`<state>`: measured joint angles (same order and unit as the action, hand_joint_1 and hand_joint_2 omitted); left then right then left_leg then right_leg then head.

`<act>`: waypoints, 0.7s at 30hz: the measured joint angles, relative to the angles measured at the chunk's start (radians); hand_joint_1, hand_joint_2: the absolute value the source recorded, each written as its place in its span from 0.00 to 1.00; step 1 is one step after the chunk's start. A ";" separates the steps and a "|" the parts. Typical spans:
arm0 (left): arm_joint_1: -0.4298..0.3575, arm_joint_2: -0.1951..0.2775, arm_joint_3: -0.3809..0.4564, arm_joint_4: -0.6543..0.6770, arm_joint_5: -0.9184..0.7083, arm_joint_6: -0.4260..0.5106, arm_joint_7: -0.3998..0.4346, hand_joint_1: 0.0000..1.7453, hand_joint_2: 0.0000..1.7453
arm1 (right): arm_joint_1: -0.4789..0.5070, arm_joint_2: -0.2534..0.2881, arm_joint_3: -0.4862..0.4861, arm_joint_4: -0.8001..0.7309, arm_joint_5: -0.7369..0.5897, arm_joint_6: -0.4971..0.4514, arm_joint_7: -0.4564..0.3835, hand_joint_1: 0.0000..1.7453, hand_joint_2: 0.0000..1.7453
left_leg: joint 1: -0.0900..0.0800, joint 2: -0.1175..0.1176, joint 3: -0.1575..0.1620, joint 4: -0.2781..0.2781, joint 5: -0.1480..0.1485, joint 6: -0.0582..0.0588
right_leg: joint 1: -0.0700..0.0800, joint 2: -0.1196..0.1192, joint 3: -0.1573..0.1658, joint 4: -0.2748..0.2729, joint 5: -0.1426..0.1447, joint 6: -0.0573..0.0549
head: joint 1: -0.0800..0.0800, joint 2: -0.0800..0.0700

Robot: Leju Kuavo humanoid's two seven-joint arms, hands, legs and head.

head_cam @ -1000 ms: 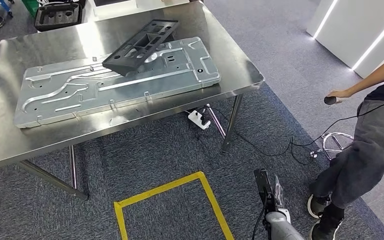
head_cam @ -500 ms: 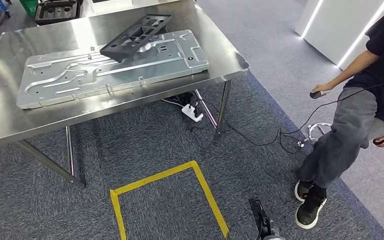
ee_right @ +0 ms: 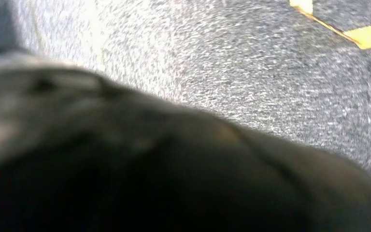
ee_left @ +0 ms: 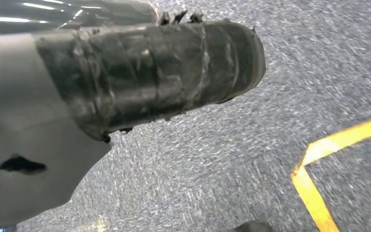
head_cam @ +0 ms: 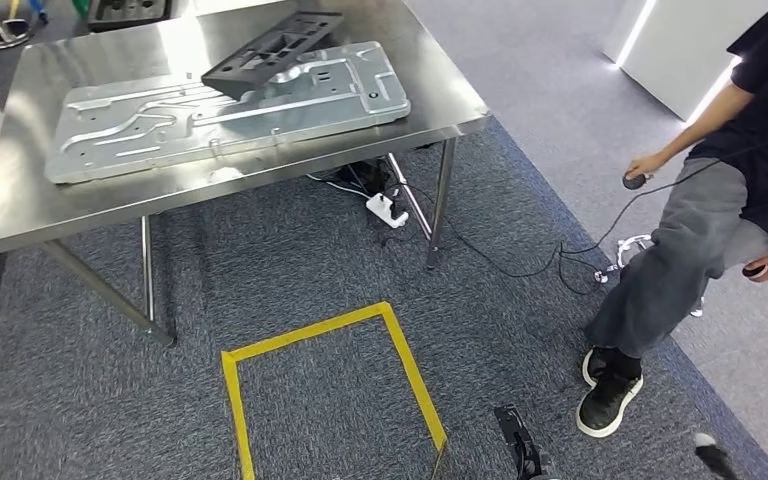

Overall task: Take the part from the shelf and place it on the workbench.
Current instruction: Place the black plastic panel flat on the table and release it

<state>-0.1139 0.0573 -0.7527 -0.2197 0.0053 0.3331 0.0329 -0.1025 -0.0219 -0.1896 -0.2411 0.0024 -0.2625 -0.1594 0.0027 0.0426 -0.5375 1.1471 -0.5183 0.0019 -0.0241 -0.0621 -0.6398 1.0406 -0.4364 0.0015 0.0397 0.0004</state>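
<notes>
ahead of me the desk (head_cam: 80,215) carries a long metal panel (head_cam: 220,110) with a black part (head_cam: 270,52) tilted on it, leaving a bare strip along the near edge. a person (head_cam: 700,250) stands to my right, cables (head_cam: 520,265) trailing across the carpet beside the desk leg.

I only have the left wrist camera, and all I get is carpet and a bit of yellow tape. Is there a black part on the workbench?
Observer: Yes. In the head view a black part lies on the steel workbench.
Operator: Flat on the steel?
Observer: No, it rests tilted across a large silver metal panel that lies on the bench.
Operator: Anyone nearby?
Observer: A person stands to the right of the bench, holding a small wired controller.
</notes>
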 joint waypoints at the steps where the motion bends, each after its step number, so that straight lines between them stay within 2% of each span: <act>1: -0.004 0.000 0.000 0.000 -0.002 0.000 0.003 0.00 0.00 | 0.000 0.001 0.004 0.002 0.012 -0.001 0.001 0.00 0.00 | -0.005 0.015 0.045 -0.067 -0.016 0.007 | 0.001 -0.011 -0.001 0.000 0.005 0.005 | 0.000 0.000; 2: -0.009 0.000 -0.001 0.000 -0.004 0.000 0.005 0.00 0.00 | 0.000 0.002 0.010 0.004 0.026 -0.002 0.002 0.00 0.00 | -0.010 0.025 0.080 -0.127 -0.035 0.014 | 0.001 -0.024 -0.002 0.001 0.012 0.012 | 0.000 0.000; 3: -0.011 0.000 -0.002 0.000 -0.005 0.001 0.008 0.00 0.00 | -0.001 0.004 0.016 0.006 0.039 -0.005 0.003 0.00 0.00 | -0.014 0.022 0.091 -0.160 -0.048 0.020 | 0.001 -0.038 -0.001 -0.001 0.018 0.019 | 0.000 0.000; 4: -0.010 0.000 -0.003 0.000 -0.007 0.001 0.010 0.00 0.00 | -0.002 0.004 0.022 0.007 0.051 -0.008 0.003 0.00 0.00 | -0.012 0.013 0.092 -0.175 -0.047 0.027 | 0.000 -0.045 -0.001 -0.002 0.022 0.026 | 0.001 0.000; 5: -0.009 -0.001 -0.004 0.000 -0.008 0.001 0.012 0.00 0.00 | -0.003 0.005 0.029 0.008 0.064 -0.012 0.005 0.00 0.00 | -0.010 0.004 0.090 -0.184 -0.040 0.032 | -0.001 -0.037 -0.003 0.002 0.018 0.033 | 0.001 0.000; 6: -0.005 -0.003 -0.005 0.000 -0.010 0.001 0.014 0.00 0.00 | -0.003 0.006 0.036 0.008 0.077 -0.015 0.006 0.00 0.00 | -0.007 -0.004 0.087 -0.189 -0.030 0.037 | -0.002 -0.017 -0.010 0.022 0.000 0.037 | 0.002 0.000; 8: 0.000 -0.006 -0.005 0.000 -0.011 0.001 0.018 0.00 0.00 | 0.000 0.007 0.053 0.010 0.107 -0.017 0.011 0.00 0.00 | -0.006 -0.019 0.075 -0.189 -0.014 0.046 | -0.001 0.035 -0.046 0.120 -0.070 0.041 | 0.002 0.000; 9: 0.002 -0.007 -0.005 0.000 -0.012 0.001 0.019 0.00 0.00 | 0.003 0.007 0.061 0.011 0.120 -0.017 0.014 0.00 0.00 | -0.007 -0.029 0.066 -0.184 -0.010 0.050 | 0.000 0.050 -0.068 0.184 -0.106 0.041 | 0.002 0.000; 10: 0.003 -0.007 -0.006 0.000 -0.012 0.001 0.020 0.00 0.00 | 0.006 0.006 0.071 0.013 0.132 -0.017 0.015 0.00 0.00 | -0.008 -0.040 0.057 -0.177 -0.006 0.051 | 0.001 0.056 -0.083 0.234 -0.129 0.041 | 0.002 0.000; 11: 0.003 -0.007 -0.006 0.000 -0.013 0.000 0.021 0.00 0.00 | 0.008 0.006 0.080 0.014 0.141 -0.016 0.017 0.00 0.00 | -0.009 -0.053 0.048 -0.168 -0.004 0.051 | 0.001 0.059 -0.083 0.254 -0.133 0.041 | 0.002 0.000; 12: 0.004 -0.008 -0.006 0.000 -0.013 0.000 0.023 0.00 0.00 | 0.008 0.006 0.088 0.015 0.150 -0.016 0.017 0.00 0.00 | -0.009 -0.065 0.040 -0.160 -0.003 0.050 | 0.002 0.061 -0.066 0.236 -0.119 0.040 | 0.002 0.000; 13: 0.005 -0.008 -0.006 0.000 -0.012 -0.001 0.024 0.00 0.00 | 0.008 0.006 0.097 0.016 0.159 -0.014 0.017 0.00 0.00 | -0.009 -0.077 0.032 -0.149 -0.004 0.047 | 0.001 0.066 -0.031 0.184 -0.092 0.039 | 0.002 0.000; 15: 0.005 -0.009 -0.006 0.000 -0.006 -0.001 0.027 0.00 0.00 | 0.008 0.008 0.113 0.017 0.178 -0.013 0.018 0.00 0.00 | -0.008 -0.097 0.014 -0.125 -0.011 0.038 | -0.003 0.100 0.034 0.072 -0.065 0.034 | 0.002 0.000; 16: 0.004 -0.009 -0.006 0.000 0.002 -0.001 0.027 0.00 0.00 | 0.008 0.009 0.121 0.017 0.189 -0.013 0.020 0.00 0.00 | -0.009 -0.106 0.005 -0.115 -0.013 0.032 | -0.004 0.116 0.051 0.040 -0.064 0.031 | 0.001 0.000; 17: 0.004 -0.008 -0.006 0.000 0.011 -0.001 0.028 0.00 0.00 | 0.008 0.011 0.130 0.018 0.200 -0.013 0.021 0.00 0.00 | -0.008 -0.114 -0.006 -0.109 -0.014 0.027 | -0.003 0.126 0.054 0.031 -0.071 0.026 | 0.001 0.000; 18: 0.004 -0.007 -0.006 0.000 0.020 -0.002 0.029 0.00 0.00 | 0.008 0.014 0.140 0.018 0.210 -0.013 0.024 0.00 0.00 | -0.008 -0.122 -0.013 -0.105 -0.013 0.021 | -0.001 0.124 0.054 0.029 -0.070 0.022 | 0.001 0.000; 19: 0.005 -0.005 -0.006 0.000 0.028 -0.003 0.031 0.00 0.00 | 0.008 0.019 0.151 0.019 0.218 -0.014 0.027 0.00 0.00 | -0.006 -0.131 -0.016 -0.106 -0.011 0.017 | -0.002 0.113 0.052 0.029 -0.068 0.016 | 0.001 0.000; 20: 0.007 -0.004 -0.005 0.000 0.032 -0.005 0.032 0.00 0.00 | 0.006 0.024 0.161 0.019 0.224 -0.014 0.029 0.00 0.00 | -0.005 -0.129 -0.021 -0.102 -0.014 0.013 | -0.003 0.103 0.053 0.026 -0.066 0.011 | 0.001 0.000; 21: 0.008 -0.002 -0.005 0.001 0.034 -0.007 0.034 0.00 0.00 | 0.005 0.028 0.171 0.019 0.230 -0.015 0.030 0.00 0.00 | -0.005 -0.117 -0.029 -0.085 -0.024 0.007 | -0.005 0.093 0.054 0.023 -0.064 0.005 | 0.000 0.000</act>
<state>-0.1058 0.0549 -0.7580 -0.2192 0.0393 0.3263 0.0665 -0.0976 0.0060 -0.0189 -0.2224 0.2323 -0.2777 -0.1290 -0.0019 -0.0745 -0.5667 1.0625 -0.5426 0.0087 -0.0292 0.0307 -0.5858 1.0634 -0.5001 0.0063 0.0399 0.0004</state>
